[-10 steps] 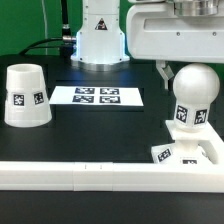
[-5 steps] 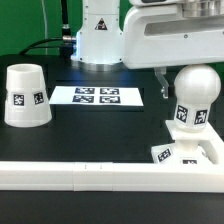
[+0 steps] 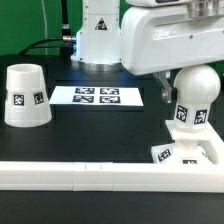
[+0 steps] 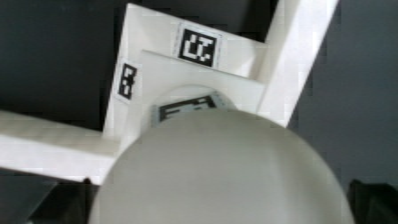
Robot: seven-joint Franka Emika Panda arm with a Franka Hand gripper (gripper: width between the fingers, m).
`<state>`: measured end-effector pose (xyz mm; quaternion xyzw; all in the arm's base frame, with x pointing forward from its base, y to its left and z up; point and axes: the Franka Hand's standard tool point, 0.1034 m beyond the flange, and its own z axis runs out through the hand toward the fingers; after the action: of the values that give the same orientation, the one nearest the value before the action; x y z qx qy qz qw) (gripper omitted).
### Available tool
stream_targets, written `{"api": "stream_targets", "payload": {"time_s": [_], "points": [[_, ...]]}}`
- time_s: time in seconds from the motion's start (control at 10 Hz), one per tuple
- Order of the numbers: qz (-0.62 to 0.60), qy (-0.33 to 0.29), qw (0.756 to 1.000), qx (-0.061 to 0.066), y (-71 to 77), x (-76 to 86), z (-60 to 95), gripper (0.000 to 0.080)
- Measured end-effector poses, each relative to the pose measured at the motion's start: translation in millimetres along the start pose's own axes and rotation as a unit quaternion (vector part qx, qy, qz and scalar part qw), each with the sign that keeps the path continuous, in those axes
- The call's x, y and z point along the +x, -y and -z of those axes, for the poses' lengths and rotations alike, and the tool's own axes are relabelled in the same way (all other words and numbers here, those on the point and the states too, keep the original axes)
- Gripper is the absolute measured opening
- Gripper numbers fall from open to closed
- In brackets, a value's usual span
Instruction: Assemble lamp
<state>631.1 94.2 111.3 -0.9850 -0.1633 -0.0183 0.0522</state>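
The white bulb (image 3: 196,92) stands upright on the flat square base (image 3: 166,153) at the exterior view's right. My gripper (image 3: 188,84) hangs over the bulb's round head, open, with one dark finger (image 3: 165,88) beside the head and the other hidden. In the wrist view the bulb's head (image 4: 222,165) fills the space between the jaws, with the tagged base (image 4: 199,48) beyond it. The conical shade (image 3: 25,96) stands alone at the exterior view's left, wide end down.
The marker board (image 3: 98,96) lies flat between the shade and the bulb. A long white rail (image 3: 90,176) runs across the front of the table. The arm's white pedestal (image 3: 98,40) stands at the back.
My gripper has turned in place, with its finger still beside the bulb's head. The bulb, base and shade have not moved.
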Motion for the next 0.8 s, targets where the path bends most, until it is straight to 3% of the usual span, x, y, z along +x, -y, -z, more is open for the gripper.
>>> {"api": "stream_targets", "payload": {"time_s": [0.2,0.4,0.8], "points": [[0.063,0.0,0.998,0.0,-0.9,-0.2,0.1,0.0698],[0.188,-0.007,0.982,-0.03,-4.1,3.5,0.9,0.0698],[0.4,0.012,0.915,-0.056,-4.4,3.6,-0.3,0.0698]]}}
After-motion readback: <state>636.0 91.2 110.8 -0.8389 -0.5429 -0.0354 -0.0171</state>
